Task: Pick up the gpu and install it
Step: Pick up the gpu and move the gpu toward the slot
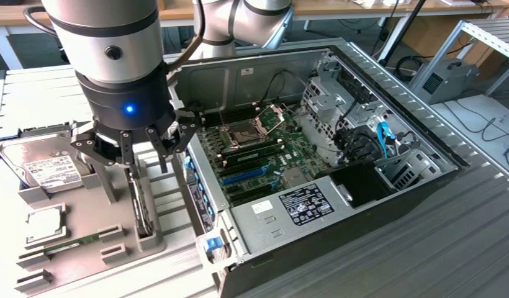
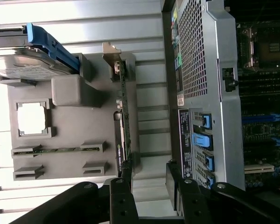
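The gpu [image 1: 140, 200] stands on its edge in a slot of the grey holder tray [image 1: 89, 261], at the exterior view's left, beside the open computer case. In the wrist view the gpu [image 2: 122, 119] is a thin green and black strip with its silver bracket at one end. My gripper [image 1: 144, 162] hangs just above the card, open, with nothing between its black fingers [image 2: 123, 186]. In the wrist view my gripper [image 2: 149, 183] sits over the card's end, with one finger in line with the card's edge and the other toward the case.
The open case [image 1: 403, 124] lies on its side with the motherboard [image 1: 254, 149] and its blue slots exposed. The tray also carries a hard drive [image 1: 43, 164], a CPU [image 1: 43, 223] and a RAM stick [image 1: 72, 242]. The case's rear panel [image 2: 200, 70] stands close beside the tray.
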`<state>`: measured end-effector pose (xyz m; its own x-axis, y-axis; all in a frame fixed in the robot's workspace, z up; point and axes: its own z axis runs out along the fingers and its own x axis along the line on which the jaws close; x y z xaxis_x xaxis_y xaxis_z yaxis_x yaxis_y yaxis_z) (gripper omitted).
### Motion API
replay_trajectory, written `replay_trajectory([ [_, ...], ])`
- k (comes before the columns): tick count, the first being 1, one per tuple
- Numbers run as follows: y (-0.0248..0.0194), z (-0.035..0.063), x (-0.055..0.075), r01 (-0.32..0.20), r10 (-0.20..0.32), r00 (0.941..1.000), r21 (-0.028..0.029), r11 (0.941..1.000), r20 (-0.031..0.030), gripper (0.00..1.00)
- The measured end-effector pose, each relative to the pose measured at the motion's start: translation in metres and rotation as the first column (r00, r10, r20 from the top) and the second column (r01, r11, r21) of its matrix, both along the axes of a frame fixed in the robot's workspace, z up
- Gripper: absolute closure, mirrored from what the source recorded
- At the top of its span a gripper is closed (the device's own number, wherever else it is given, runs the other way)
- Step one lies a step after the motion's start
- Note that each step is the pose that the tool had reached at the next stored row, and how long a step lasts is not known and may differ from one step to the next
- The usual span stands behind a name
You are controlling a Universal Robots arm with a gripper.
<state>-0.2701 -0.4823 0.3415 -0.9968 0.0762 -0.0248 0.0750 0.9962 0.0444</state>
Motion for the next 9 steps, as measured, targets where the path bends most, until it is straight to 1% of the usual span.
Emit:
replay_trajectory([
  [9,0.0000,-0.0039,0.0000,0.000,0.000,1.0000,0.0000,1.0000,0.0000,0.58],
])
